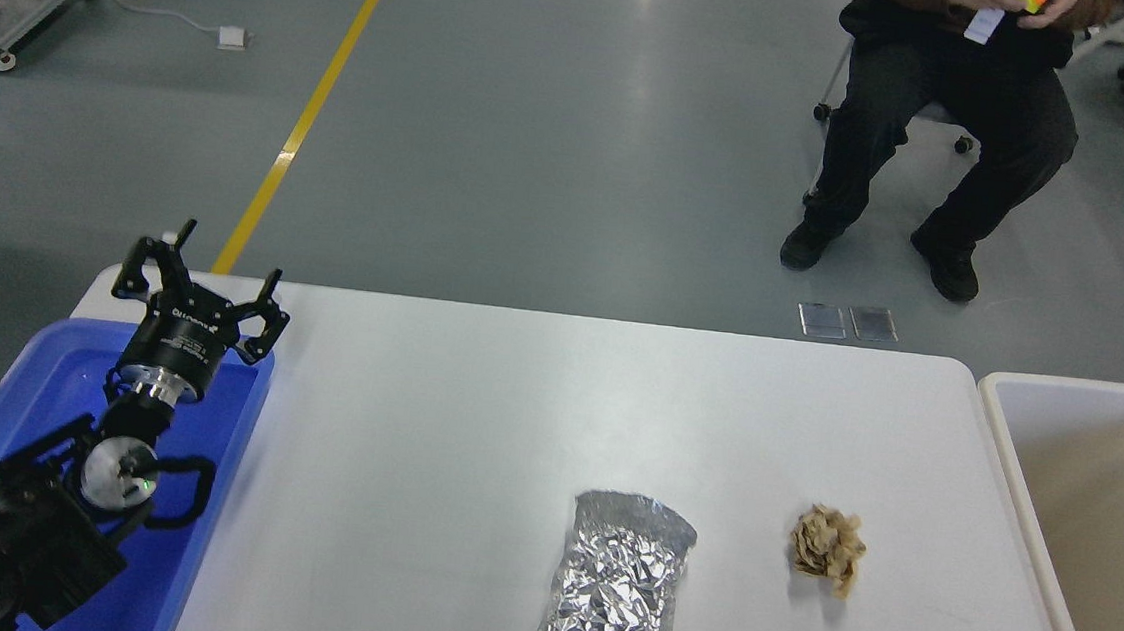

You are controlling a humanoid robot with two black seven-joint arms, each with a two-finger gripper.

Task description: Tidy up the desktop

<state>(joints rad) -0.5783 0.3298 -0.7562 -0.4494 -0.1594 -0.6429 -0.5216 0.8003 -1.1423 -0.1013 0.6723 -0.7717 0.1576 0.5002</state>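
Observation:
The desktop (474, 409) is a wide white tabletop with rounded corners. A crumpled silver foil bag (613, 588) lies on it near the front centre. A crumpled brown paper ball (828, 545) lies to the bag's right. My left gripper (202, 275) is open and empty, held above the far end of the blue tray (34, 394) at the table's left edge. My right gripper is out of view.
A beige-white tub (1099, 498) stands past the table's right edge. A seated person in dark clothes (949, 115) is on the floor beyond the table. A yellow floor line (313, 105) runs away at the left.

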